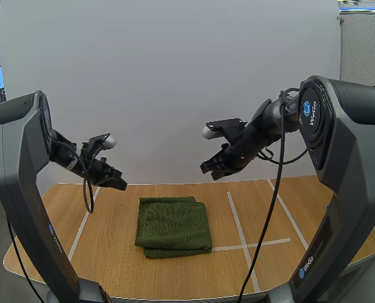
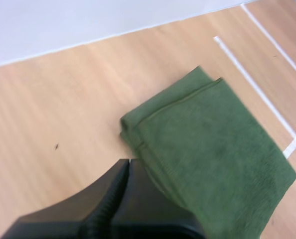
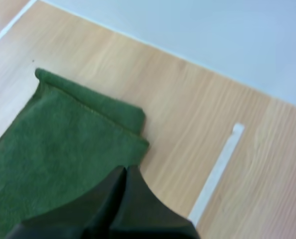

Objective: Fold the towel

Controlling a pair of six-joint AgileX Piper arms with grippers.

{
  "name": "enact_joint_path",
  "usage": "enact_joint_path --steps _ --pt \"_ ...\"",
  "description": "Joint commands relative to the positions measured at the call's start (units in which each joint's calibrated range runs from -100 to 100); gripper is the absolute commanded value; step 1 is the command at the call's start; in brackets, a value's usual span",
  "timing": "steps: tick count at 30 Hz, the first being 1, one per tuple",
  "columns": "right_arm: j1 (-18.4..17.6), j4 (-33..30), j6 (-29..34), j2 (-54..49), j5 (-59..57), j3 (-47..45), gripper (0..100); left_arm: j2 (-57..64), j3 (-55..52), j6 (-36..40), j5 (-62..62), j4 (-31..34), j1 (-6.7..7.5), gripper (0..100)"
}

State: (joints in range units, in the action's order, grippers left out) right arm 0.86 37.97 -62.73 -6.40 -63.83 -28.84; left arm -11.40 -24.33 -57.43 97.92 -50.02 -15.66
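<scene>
Both arms wear broad, smooth, dark grey shells with rounded edges. The right arm [image 1: 345,158] bears a round blue badge [image 1: 307,108] with white lettering [image 1: 314,115] beside it; the left arm [image 1: 23,164] has a small blue badge [image 1: 51,229] low down. The left end effector [image 1: 122,185] and right end effector [image 1: 204,169] are matte black, angular, with ribbed fingers [image 2: 108,209]

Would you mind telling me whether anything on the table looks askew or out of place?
The towel lies folded on the table, but its layers are not flush: a strip of the lower layer sticks out past the upper one along the far edge. Nothing else stands out.
</scene>
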Motion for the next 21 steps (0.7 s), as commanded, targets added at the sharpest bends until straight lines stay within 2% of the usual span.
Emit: enact_joint_path --steps 1,3,4,7,16,21 --pt "4.9 -2.5 -1.3 -1.8 -12.1 -6.7 0 0.7 -3.4 2.9 2.1 6.2 -2.37 15" --pt "4.9 -2.4 -2.7 -1.8 -9.4 -9.9 0 0.1 -4.7 2.9 2.1 6.3 -2.37 33" --pt "4.9 -2.4 -2.9 -1.8 -7.7 -11.4 0 -0.4 -5.1 2.9 2.1 6.3 -2.37 47" --pt "4.9 -2.7 -3.7 -1.8 -2.1 -14.5 0 -2.0 -5.9 2.9 2.1 6.0 -2.37 100" --pt "4.9 -2.7 -4.7 -0.4 1.4 -15.9 0 -10.2 -6.1 3.8 2.1 3.6 -2.37 100" --pt "4.9 -2.0 -4.7 3.8 2.7 -15.9 0 -14.8 -6.1 3.0 2.1 -0.3 -2.28 100"
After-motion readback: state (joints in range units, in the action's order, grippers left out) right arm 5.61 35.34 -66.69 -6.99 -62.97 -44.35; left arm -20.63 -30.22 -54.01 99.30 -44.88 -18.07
